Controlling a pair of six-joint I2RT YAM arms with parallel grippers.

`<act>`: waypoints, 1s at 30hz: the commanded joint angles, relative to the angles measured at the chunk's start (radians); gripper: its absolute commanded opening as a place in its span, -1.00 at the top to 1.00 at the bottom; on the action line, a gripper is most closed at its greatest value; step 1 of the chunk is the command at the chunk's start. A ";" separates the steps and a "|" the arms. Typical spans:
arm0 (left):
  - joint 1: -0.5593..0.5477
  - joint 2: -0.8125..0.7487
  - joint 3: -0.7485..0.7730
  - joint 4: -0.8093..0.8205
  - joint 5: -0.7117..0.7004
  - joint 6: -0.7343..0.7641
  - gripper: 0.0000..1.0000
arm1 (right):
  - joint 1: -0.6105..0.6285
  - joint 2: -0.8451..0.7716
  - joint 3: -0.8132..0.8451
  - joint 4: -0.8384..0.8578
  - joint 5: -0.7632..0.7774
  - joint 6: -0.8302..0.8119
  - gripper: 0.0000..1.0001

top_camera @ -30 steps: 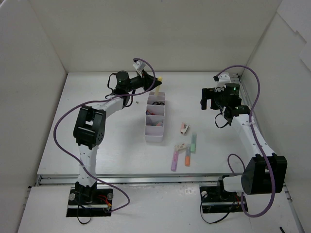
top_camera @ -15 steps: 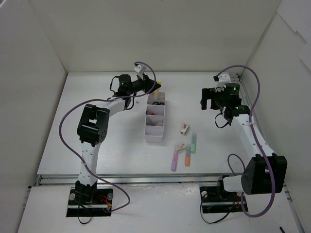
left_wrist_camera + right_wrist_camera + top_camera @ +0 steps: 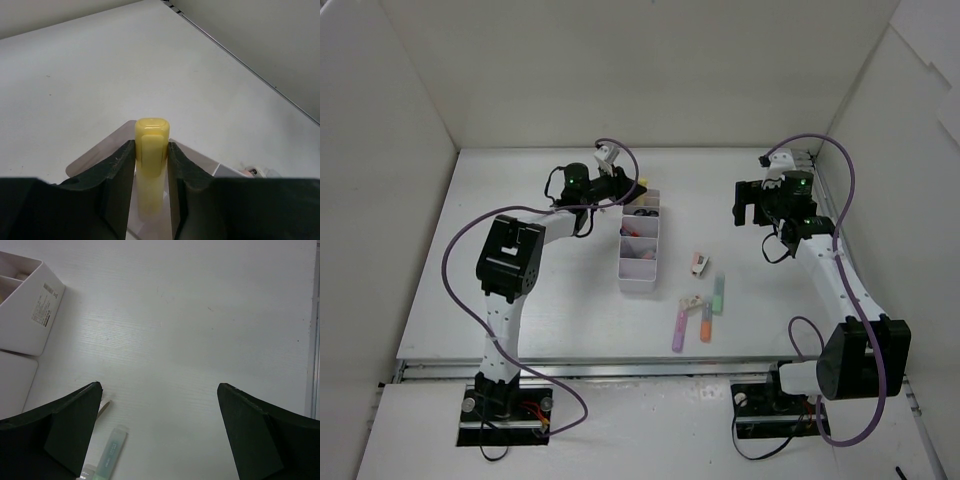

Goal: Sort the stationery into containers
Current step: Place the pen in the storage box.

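Your left end effector [image 3: 151, 146] is clamped on the yellow highlighter [image 3: 151, 131], its two dark fingers [image 3: 120, 180] pressing the barrel from either side with the rounded end poking out past the tips. From the top view, that left end effector [image 3: 636, 187] sits at the far end of the white organiser tray [image 3: 638, 286], and the yellow highlighter [image 3: 643, 184] shows just at the edge of the farthest compartment; you cannot tell from either view whether it touches the tray. The tray lies lengthwise near the middle of the table [image 3: 520, 220], five compartments in a row, with dark items already in the far ones. Your right end effector [image 3: 752, 204] hangs over the right side of the table, well apart from the tray, with its jaws spread wide and nothing between them; its wrist view shows the right end effector [image 3: 159, 386] above bare table, with a corner of the tray [image 3: 27, 310] at upper left. Loose on the table to the right of the tray's near end lie the green highlighter [image 3: 718, 293], the orange highlighter [image 3: 706, 323] and the purple highlighter [image 3: 679, 330], close together and roughly parallel. One eraser [image 3: 699, 264] lies beyond them, and a second eraser [image 3: 691, 301] lies just beside the orange one's far end.
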 commanded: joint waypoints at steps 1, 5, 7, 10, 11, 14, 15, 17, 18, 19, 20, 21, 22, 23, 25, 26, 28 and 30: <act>-0.004 -0.131 0.018 0.027 0.014 0.011 0.48 | -0.003 -0.009 0.046 0.041 -0.012 -0.008 -0.96; -0.004 -0.164 0.021 -0.027 0.003 0.045 -0.28 | -0.006 -0.012 0.046 0.041 -0.021 -0.004 -0.96; -0.004 -0.181 0.019 -0.055 0.003 0.073 -0.33 | -0.006 -0.013 0.043 0.041 -0.023 -0.004 -0.96; -0.004 -0.205 0.015 -0.085 0.000 0.100 -0.35 | -0.005 -0.021 0.043 0.041 -0.023 -0.001 -0.96; -0.004 -0.211 0.011 -0.095 -0.004 0.105 -0.36 | -0.005 -0.023 0.041 0.040 -0.024 -0.001 -0.96; -0.004 -0.236 -0.001 -0.105 -0.013 0.114 -0.50 | -0.005 -0.026 0.043 0.041 -0.029 0.007 -0.96; -0.004 -0.253 -0.002 -0.110 -0.015 0.119 -0.69 | -0.006 -0.026 0.043 0.041 -0.021 0.013 -0.96; -0.004 -0.266 -0.002 -0.151 -0.033 0.125 -0.99 | -0.005 -0.021 0.047 0.041 -0.015 0.028 -0.96; -0.004 -0.285 0.002 -0.171 -0.043 0.135 -0.99 | -0.003 -0.017 0.048 0.040 -0.015 0.035 -0.96; -0.004 -0.294 0.008 -0.193 -0.064 0.142 -0.99 | -0.005 -0.015 0.048 0.041 -0.012 0.051 -0.96; -0.004 -0.303 0.010 -0.235 -0.073 0.146 -0.99 | -0.003 -0.012 0.048 0.041 -0.009 0.064 -0.96; -0.004 -0.326 0.010 -0.259 -0.087 0.151 -0.99 | -0.003 -0.007 0.049 0.041 -0.001 0.076 -0.96; 0.005 -0.342 0.005 -0.289 -0.110 0.151 -0.99 | -0.002 -0.004 0.046 0.016 -0.001 0.076 -0.96; 0.005 -0.371 -0.001 -0.305 -0.125 0.146 -0.99 | 0.000 -0.004 0.043 0.011 -0.026 0.076 -0.96; 0.017 -0.407 -0.031 -0.326 -0.159 0.125 -0.99 | 0.032 -0.013 0.028 -0.006 -0.032 0.076 -0.96; 0.028 -0.421 -0.045 -0.351 -0.168 0.119 -0.99 | 0.056 -0.021 0.018 -0.018 -0.026 0.064 -0.96; 0.028 -0.484 -0.080 -0.419 -0.225 0.111 -0.99 | 0.125 -0.038 -0.003 -0.066 -0.007 0.044 -0.96; 0.028 -0.541 -0.096 -0.493 -0.277 0.114 -0.99 | 0.167 -0.049 -0.012 -0.115 -0.014 0.041 -0.96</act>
